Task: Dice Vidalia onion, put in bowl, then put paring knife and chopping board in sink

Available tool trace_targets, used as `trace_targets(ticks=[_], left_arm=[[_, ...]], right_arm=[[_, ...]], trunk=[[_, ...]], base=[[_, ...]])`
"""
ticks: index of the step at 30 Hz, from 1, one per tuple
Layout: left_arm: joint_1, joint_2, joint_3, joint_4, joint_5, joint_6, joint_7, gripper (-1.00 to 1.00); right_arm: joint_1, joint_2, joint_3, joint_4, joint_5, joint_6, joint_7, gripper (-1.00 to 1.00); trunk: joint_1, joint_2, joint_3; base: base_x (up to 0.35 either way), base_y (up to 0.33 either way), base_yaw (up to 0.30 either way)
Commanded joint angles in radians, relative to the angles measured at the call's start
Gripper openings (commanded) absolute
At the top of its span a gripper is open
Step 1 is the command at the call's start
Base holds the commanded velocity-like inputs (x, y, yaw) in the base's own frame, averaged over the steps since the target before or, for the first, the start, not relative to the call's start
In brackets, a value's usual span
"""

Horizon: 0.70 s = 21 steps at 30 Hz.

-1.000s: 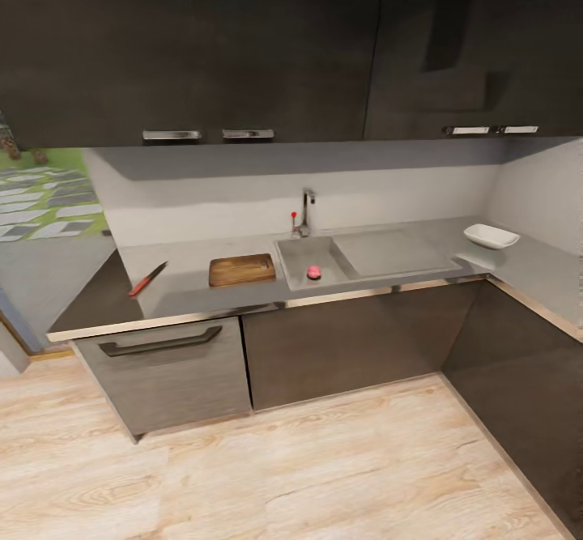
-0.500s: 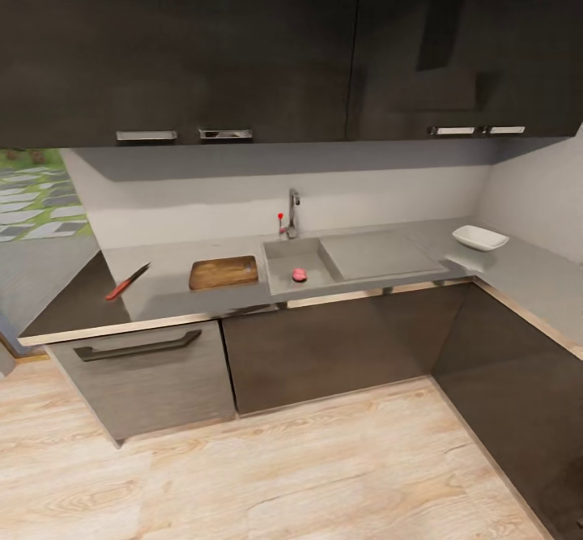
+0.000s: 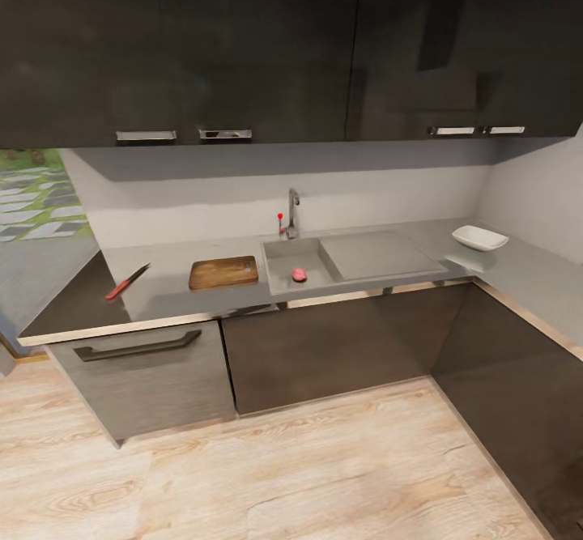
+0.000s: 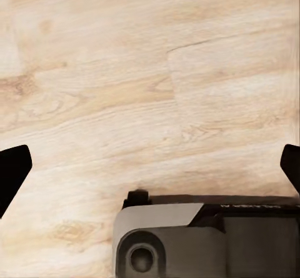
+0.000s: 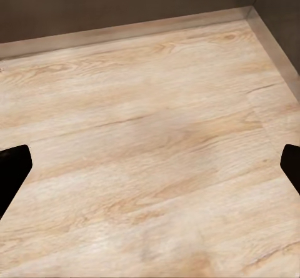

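Head view: small pink-red Vidalia onion (image 3: 299, 274) lying in rectangular matte grey sink (image 3: 279, 282) at frame centre, below chrome angular faucet (image 3: 292, 213); dark brown wooden chopping board (image 3: 223, 272) lying just left of basin on smooth grey countertop (image 3: 166, 281); red-handled paring knife (image 3: 127, 282) lying further left near counter end; shallow white squarish bowl (image 3: 479, 238) sitting at right, well apart from sink

Left gripper (image 4: 150, 165) and right gripper (image 5: 150, 168) both pointing at light wood floor (image 5: 150, 140), fingertips (image 4: 12, 168) spread wide at frame edges, holding nothing

Black fingertips (image 4: 14, 168) frame a grey-and-black body part (image 4: 206, 237), perhaps the base, bearing a round socket.
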Motion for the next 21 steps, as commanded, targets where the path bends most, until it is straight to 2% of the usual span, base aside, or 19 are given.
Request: trace_targets(ticks=[1, 3, 4, 5, 10, 13, 15, 17, 21], left_arm=[[0.0, -0.007, 0.001, -0.07, 0.0, 0.086, 0.0, 1.0], [0.0, -0.013, 0.001, -0.21, 0.0, 0.235, -0.002, 1.0], [-0.001, -0.026, 0.0, -0.37, 0.001, 0.358, -0.002, 1.0], [-0.001, -0.035, -0.001, -0.42, -0.001, 0.384, -0.001, 1.0], [-0.004, -0.07, -0.002, -0.556, -0.005, 0.437, 0.0, 1.0], [-0.011, -0.094, -0.012, -0.652, -0.006, 0.526, -0.001, 1.0], [-0.019, -0.103, -0.022, -0.683, -0.006, 0.564, -0.001, 1.0], [-0.058, -0.118, -0.051, -0.716, -0.008, 0.618, 0.0, 1.0], [-0.145, -0.129, -0.088, -0.733, -0.008, 0.666, 0.001, 1.0]], right_arm=[[-0.001, 0.001, -0.007, 0.004, 0.011, -0.004, -0.001, 1.0], [-0.001, 0.001, -0.007, 0.01, 0.011, -0.004, -0.001, 1.0], [-0.001, 0.001, -0.007, 0.012, 0.011, -0.004, -0.001, 1.0], [-0.001, 0.001, -0.007, 0.012, 0.011, -0.004, -0.001, 1.0], [-0.001, 0.001, -0.006, 0.013, 0.012, -0.004, -0.001, 1.0], [-0.001, 0.002, -0.006, 0.015, 0.012, -0.004, -0.001, 1.0], [-0.001, 0.002, -0.006, 0.017, 0.012, -0.004, -0.001, 1.0], [-0.001, 0.002, -0.006, 0.022, 0.012, -0.004, -0.001, 1.0], [-0.001, 0.002, -0.006, 0.025, 0.012, -0.004, -0.001, 1.0]], trunk=[[0.001, -0.002, -0.002], [0.001, -0.002, -0.002], [0.001, -0.002, -0.002], [0.001, -0.002, -0.002], [0.001, -0.002, -0.002], [0.001, -0.002, -0.002], [0.001, -0.002, -0.002], [0.001, -0.002, -0.002], [0.001, -0.002, -0.002]], base=[[0.0, 0.0, 0.0], [0.0, 0.0, 0.0], [0.0, 0.0, 0.0], [0.0, 0.0, 0.0], [0.0, 0.0, 0.0], [0.0, 0.0, 0.0], [0.0, 0.0, 0.0], [0.0, 0.0, 0.0], [0.0, 0.0, 0.0]])
